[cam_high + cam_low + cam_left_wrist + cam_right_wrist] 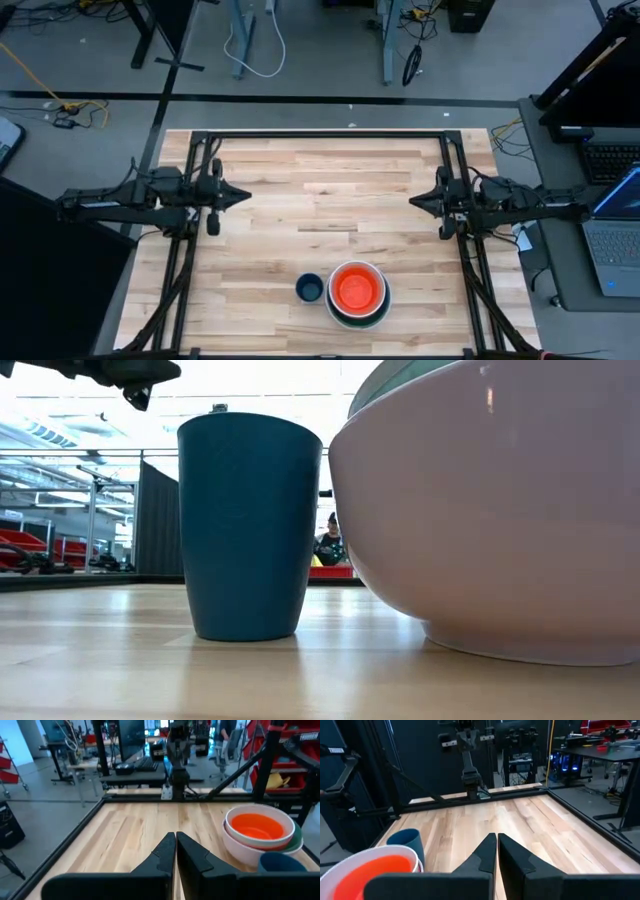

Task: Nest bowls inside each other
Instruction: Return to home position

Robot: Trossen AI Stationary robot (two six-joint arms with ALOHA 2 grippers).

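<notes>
Near the table's front edge stands a stack of nested bowls: an orange bowl sits inside a white one, with a green rim and a large white bowl below. A tiny dark blue bowl, tall like a cup, rests on its base just left of the stack, apart from it. My left gripper is shut at the table's left side, pointing level toward the middle. My right gripper is shut at the right side, facing it. Neither touches a bowl.
A black frame runs along the table's far edge and sides. Bare wood lies between the two grippers and toward the far edge. Beyond the table are desks, a laptop at the right, and a person far off in the room.
</notes>
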